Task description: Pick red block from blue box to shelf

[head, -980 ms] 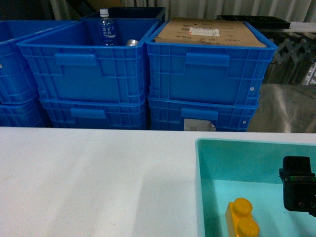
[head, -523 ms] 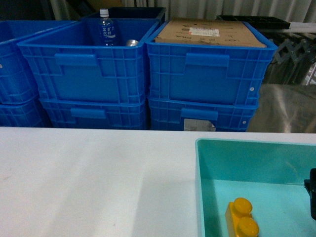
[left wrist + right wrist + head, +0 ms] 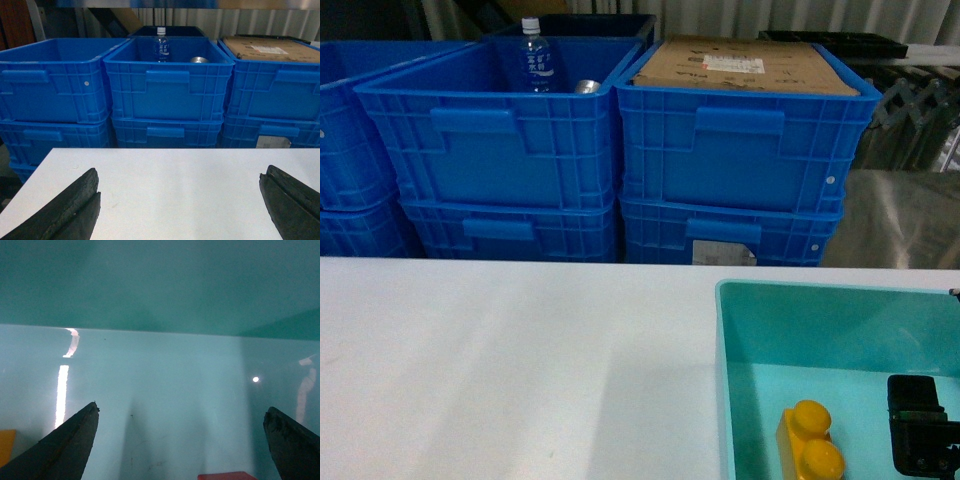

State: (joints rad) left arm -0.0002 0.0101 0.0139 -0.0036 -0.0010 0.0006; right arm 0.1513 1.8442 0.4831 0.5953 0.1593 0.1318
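The blue box (image 3: 790, 330), a light turquoise bin, stands on the white table at the lower right. Only the top edge of the red block (image 3: 227, 476) shows in the right wrist view, at the bottom edge between the fingers. My right gripper (image 3: 181, 412) is open, low inside the box just above the block; its dark body (image 3: 923, 445) shows in the head view to the right of a yellow brick (image 3: 810, 450). My left gripper (image 3: 180, 175) is open over bare white table (image 3: 180, 165), holding nothing. The steel shelf (image 3: 920, 100) stands at the back right.
Dark blue ribbed crates (image 3: 500, 140) are stacked behind the table; one holds a water bottle (image 3: 534, 60), another a cardboard box (image 3: 745, 65). The yellow brick's corner (image 3: 6, 445) shows left of my right fingers. The box's far wall (image 3: 160, 285) rises close ahead.
My right gripper swung out to the right edge of the head view, then came back lower inside the box, right of the yellow brick. Nothing else moved.
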